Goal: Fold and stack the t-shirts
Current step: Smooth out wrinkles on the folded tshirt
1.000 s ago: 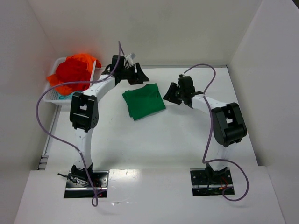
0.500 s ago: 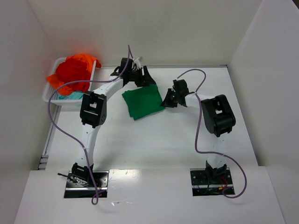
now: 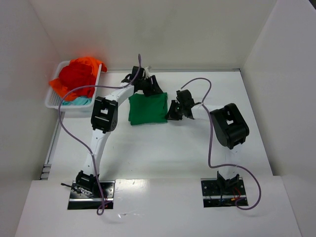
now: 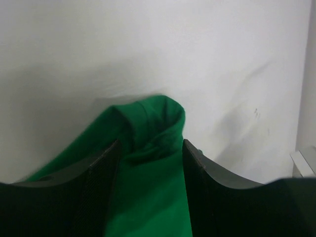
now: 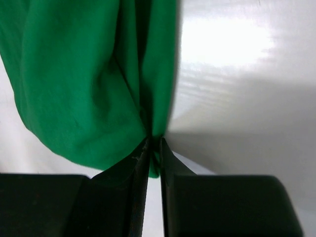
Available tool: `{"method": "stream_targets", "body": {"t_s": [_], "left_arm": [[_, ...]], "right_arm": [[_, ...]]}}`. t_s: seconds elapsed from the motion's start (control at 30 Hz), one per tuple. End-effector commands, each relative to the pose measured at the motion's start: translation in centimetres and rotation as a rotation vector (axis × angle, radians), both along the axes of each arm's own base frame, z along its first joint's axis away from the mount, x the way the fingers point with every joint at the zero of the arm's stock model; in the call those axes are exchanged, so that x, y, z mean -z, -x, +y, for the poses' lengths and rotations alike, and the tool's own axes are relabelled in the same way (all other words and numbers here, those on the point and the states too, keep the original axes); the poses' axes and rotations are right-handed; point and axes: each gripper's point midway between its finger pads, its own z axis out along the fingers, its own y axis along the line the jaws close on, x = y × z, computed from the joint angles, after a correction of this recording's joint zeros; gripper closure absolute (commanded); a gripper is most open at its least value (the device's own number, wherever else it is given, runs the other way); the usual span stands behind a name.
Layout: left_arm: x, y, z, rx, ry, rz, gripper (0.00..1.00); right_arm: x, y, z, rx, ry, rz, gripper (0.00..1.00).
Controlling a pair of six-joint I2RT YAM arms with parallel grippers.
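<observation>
White table: we see a bare, glossy top, with both arm bases at 6 o'clock.
Purple cables: these loop over each arm.
Green t-shirt: it lies folded flat near the middle.
Right gripper: at the shirt's 3 o'clock edge, its fingers are pressed together and pinch green cloth.
Left gripper: at the shirt's 12 o'clock edge, its fingers are spread with a cloth hump between them.
Basket: it sits at 10 o'clock, heaped with red t-shirt, orange t-shirt and teal t-shirt.
Walls: we see plain white on three sides.
</observation>
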Motion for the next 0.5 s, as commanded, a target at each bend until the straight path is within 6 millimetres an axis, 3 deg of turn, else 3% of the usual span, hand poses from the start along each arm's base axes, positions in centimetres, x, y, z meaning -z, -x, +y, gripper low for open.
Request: {"method": "stream_targets", "body": {"t_s": [0.0,0.2,0.27,0.47], "left_arm": [[0.2,-1.0,-0.5,-0.031,-0.022,-0.009,0.39],[0.2,-2.0,-0.6,-0.057,-0.061,-0.026,0.39],[-0.7,-2.2,-0.5,-0.066,-0.063,-0.038,0.39],[-7.6,-2.9,0.8,-0.059,-0.048,-0.158,0.32]], "right_arm": [[-1.5,1.4,-0.1,0.009,-0.008,-0.011,0.83],[-1.9,3.4,0.5,0.007,-0.011,-0.002,0.83],[-2.5,3.4,0.3,0.021,-0.014,-0.014,0.83],[-4.6,2.7,-0.2,0.046,0.0,-0.071,0.83]]}}
